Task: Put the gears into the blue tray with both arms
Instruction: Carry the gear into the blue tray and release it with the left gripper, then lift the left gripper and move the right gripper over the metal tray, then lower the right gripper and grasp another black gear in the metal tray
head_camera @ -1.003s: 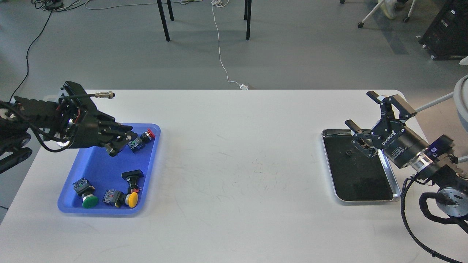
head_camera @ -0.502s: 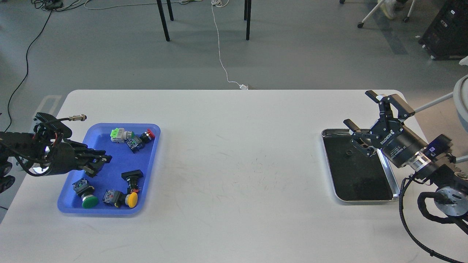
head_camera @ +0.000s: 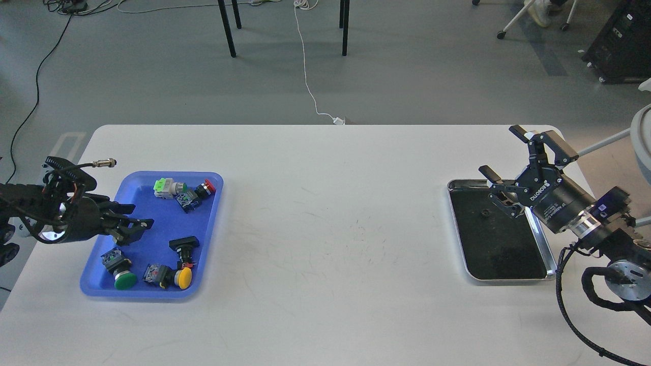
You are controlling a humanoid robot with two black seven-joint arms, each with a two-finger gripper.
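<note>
The blue tray (head_camera: 147, 208) lies at the table's left and holds several coloured-cap push-button switches. My left gripper (head_camera: 140, 215) hovers over the tray's left half with its fingers apart and nothing between them. One tiny black gear (head_camera: 484, 213) lies in the far part of the silver-rimmed metal tray (head_camera: 508, 278) at the right. My right gripper (head_camera: 501, 151) stands wide open above that tray's far right corner. Its lower finger is just right of the gear and not touching it.
In the blue tray are a green-cap switch (head_camera: 121, 277), a yellow-cap one (head_camera: 178, 277), a black one (head_camera: 184, 245), a red one (head_camera: 203, 189) and a light green one (head_camera: 167, 187). A white cable (head_camera: 310, 86) and chair legs are on the floor beyond the table.
My left arm has pulled back from the tray's far end toward the left and near side, uncovering the light green switch, and its fingers have spread. The right gripper has hardly moved.
</note>
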